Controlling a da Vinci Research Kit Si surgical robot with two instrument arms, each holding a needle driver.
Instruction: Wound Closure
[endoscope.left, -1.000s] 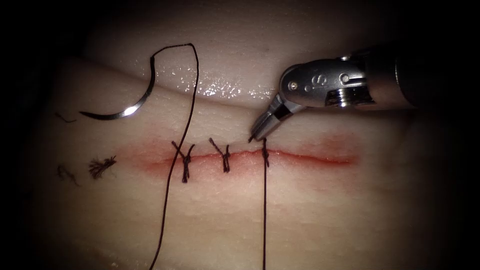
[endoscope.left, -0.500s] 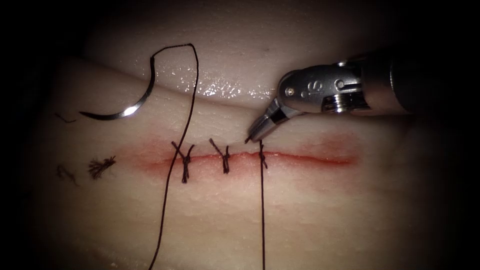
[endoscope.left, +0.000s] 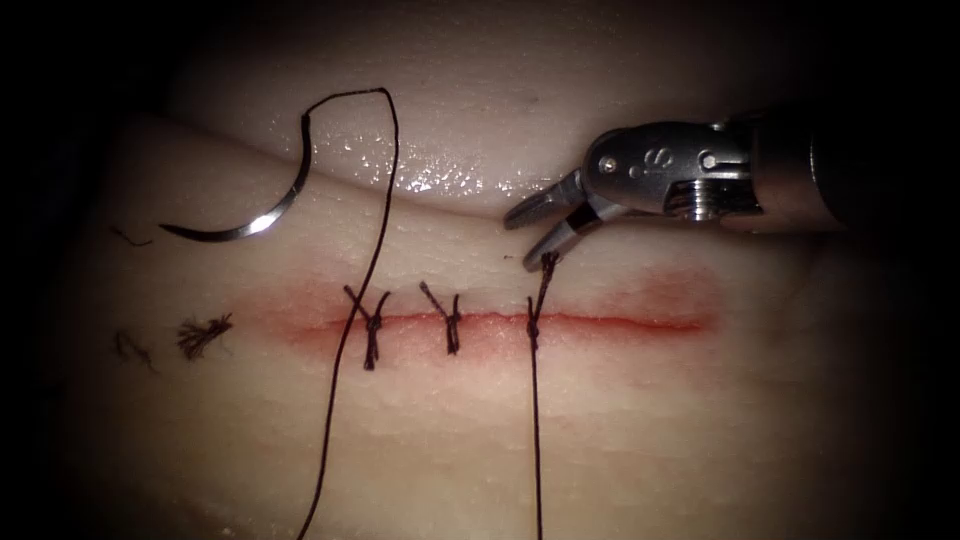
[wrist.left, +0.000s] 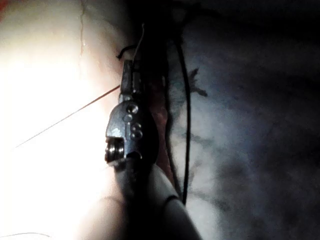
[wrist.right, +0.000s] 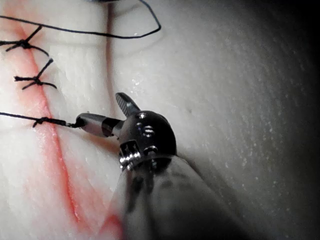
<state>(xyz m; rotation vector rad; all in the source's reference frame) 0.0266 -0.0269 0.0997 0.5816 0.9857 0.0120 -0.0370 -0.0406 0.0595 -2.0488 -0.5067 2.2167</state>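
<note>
The tissue (endoscope.left: 620, 420) has a horizontal red cut (endoscope.left: 620, 320) with two tied stitches (endoscope.left: 372, 325) (endoscope.left: 450, 322) and a third knot (endoscope.left: 533, 325). My right tool (endoscope.left: 520, 243) hovers just above that knot with its jaws open. The short thread end (endoscope.left: 545, 275) rises to the lower jaw's tip, as the right wrist view (wrist.right: 99, 107) confirms. From the knot a taut thread (endoscope.left: 535, 440) runs straight down. The curved needle (endoscope.left: 270, 215) lies free on the tissue above the cut's left end, not in the tissue. In the left wrist view my left tool (wrist.left: 129, 67) is shut, with a thin strand (wrist.left: 65, 120) running from its jaws.
A long thread (endoscope.left: 350, 300) loops from the needle's tail, crosses the first stitch and runs down. Cut thread ends (endoscope.left: 203, 333) (endoscope.left: 132, 345) lie on the tissue left of the cut. Wet glare (endoscope.left: 440, 180) marks a fold above the cut.
The right tool's jaws opened and let go of the short thread end, and the tool drew up and to the right. The knot stays on the cut.
</note>
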